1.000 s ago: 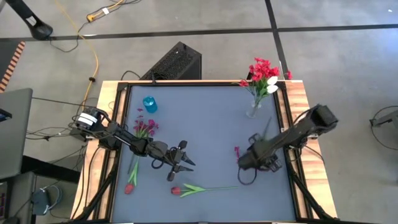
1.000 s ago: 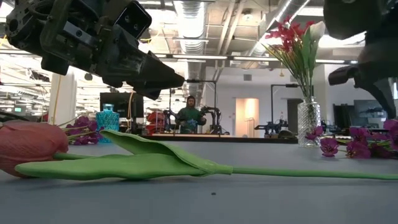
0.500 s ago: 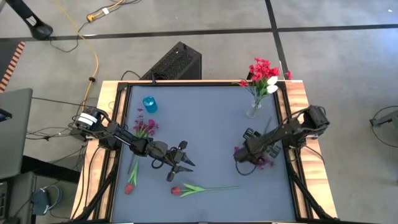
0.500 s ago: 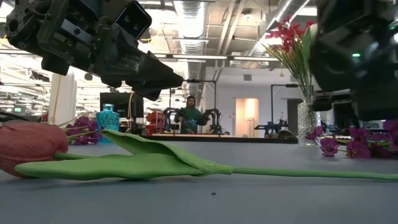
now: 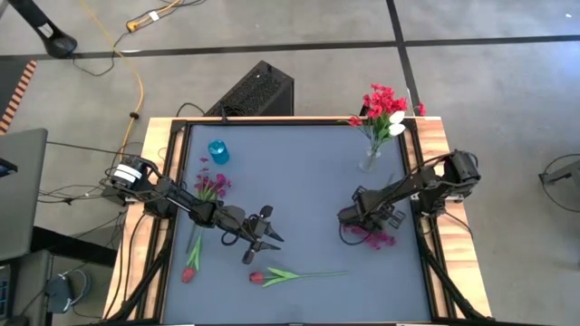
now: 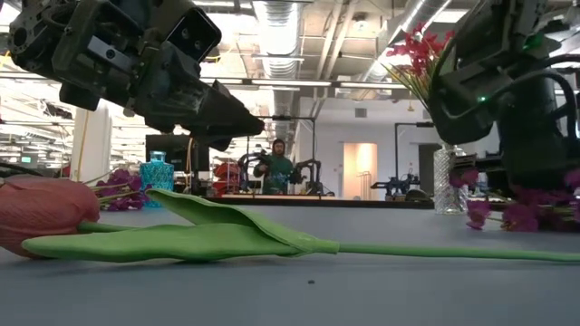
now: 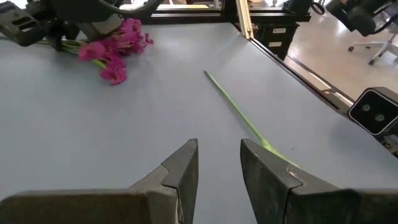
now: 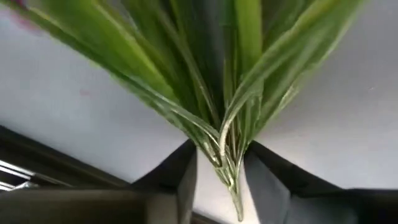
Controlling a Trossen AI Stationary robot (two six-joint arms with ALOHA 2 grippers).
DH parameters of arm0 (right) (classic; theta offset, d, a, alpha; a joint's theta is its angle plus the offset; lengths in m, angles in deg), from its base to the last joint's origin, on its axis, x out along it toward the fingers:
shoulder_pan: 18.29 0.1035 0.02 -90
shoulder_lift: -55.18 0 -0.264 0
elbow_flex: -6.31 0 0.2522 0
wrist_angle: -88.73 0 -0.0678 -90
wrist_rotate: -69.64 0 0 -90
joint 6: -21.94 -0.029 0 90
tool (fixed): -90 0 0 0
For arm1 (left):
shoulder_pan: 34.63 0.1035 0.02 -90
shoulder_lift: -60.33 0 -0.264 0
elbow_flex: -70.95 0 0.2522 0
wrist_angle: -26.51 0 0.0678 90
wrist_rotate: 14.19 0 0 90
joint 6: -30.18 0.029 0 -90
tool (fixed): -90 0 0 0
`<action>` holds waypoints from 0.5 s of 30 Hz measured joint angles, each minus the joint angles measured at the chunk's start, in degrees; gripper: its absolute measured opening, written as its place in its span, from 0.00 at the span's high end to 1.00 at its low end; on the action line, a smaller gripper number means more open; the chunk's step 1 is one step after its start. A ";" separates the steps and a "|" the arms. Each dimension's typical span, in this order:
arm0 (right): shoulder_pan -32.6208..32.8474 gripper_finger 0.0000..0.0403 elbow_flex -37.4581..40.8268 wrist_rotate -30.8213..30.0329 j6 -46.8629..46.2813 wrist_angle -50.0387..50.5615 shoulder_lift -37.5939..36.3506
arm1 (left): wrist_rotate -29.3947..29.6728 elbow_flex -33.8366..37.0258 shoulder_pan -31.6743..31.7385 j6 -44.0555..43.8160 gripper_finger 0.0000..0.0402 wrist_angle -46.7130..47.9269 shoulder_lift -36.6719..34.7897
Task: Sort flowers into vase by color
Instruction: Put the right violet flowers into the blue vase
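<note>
I'm closing my right gripper (image 8: pixel 219 177) on the magenta spray's (image 5: pixel 373 237) green stems at four o'clock, next lifting it toward the blue vase (image 5: pixel 217 151); my left gripper (image 7: pixel 219 163) is waiting parted, empty.

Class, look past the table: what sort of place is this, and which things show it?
Probably a robotics lab or workshop: exposed ceiling ducts, another robot arm rig beside a person in the background, and cables trailing over a bare floor.

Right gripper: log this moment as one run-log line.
right gripper: closing on green stems of magenta flower spray | left gripper: open, hovering, empty | clear glass vase: red, white blooms
</note>
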 joint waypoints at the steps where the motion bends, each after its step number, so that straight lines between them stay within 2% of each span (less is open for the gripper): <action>1: 0.35 0.66 -0.24 0.94 -0.97 -0.03 -0.01 | 0.00 0.00 0.00 -0.19 0.73 -0.02 0.00; 6: 2.24 0.88 -4.76 6.25 -7.47 0.94 -0.29 | 0.00 0.00 0.00 -0.24 0.73 0.99 -0.19; 8: 2.78 0.94 -7.96 7.46 -9.73 2.11 -1.10 | 0.02 0.00 0.02 -0.23 0.73 2.28 -1.06; 15: 4.04 0.91 -19.19 7.72 -18.16 -2.13 -10.40 | 0.59 0.00 0.46 1.71 0.73 12.03 -11.25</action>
